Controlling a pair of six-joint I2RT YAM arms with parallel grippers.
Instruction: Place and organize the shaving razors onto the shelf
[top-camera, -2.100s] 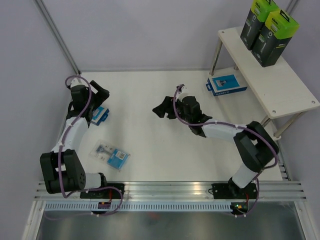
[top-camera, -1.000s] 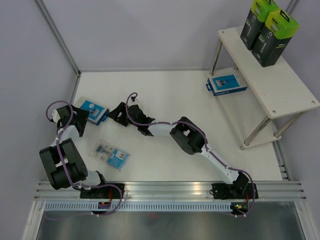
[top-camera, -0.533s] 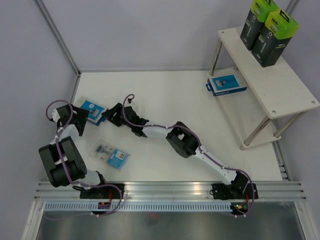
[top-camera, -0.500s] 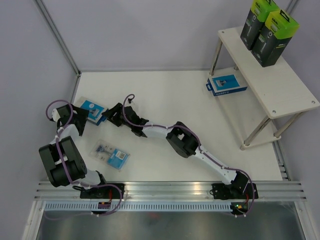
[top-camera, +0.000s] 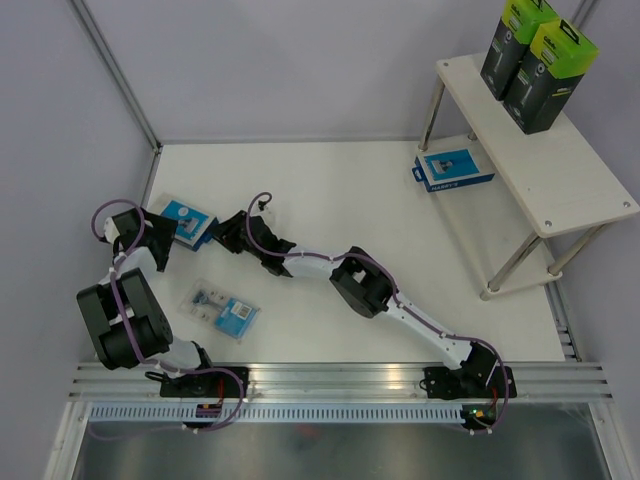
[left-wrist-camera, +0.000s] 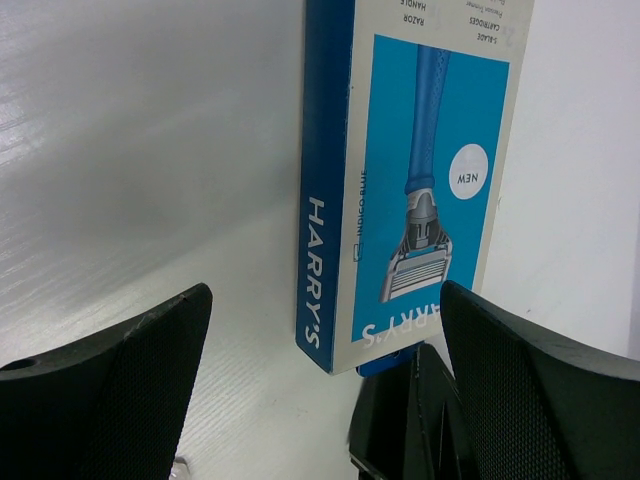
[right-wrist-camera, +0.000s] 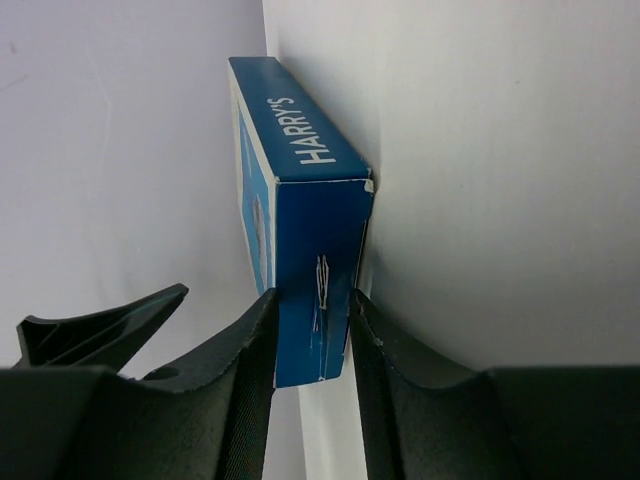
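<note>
One flat blue-and-white razor box lies at the table's far left. My right gripper reaches across to it, and in the right wrist view both fingers are closing on the sides of the box's blue end. My left gripper stands wide open just left of the same box, touching nothing. A clear blister pack lies nearer the arm bases. Another blue-and-white box rests on the shelf's lower board. Two black boxes with lime-green tops stand on its upper board.
The white table ends at a wall rail on the left, close behind the left gripper. The shelf's metal legs stand at the right. A black finger of the right gripper shows below the box in the left wrist view.
My right arm swept from the table's middle to the far left and its jaws closed in on the blue box's end. The left gripper drew back and now sits open beside the box.
</note>
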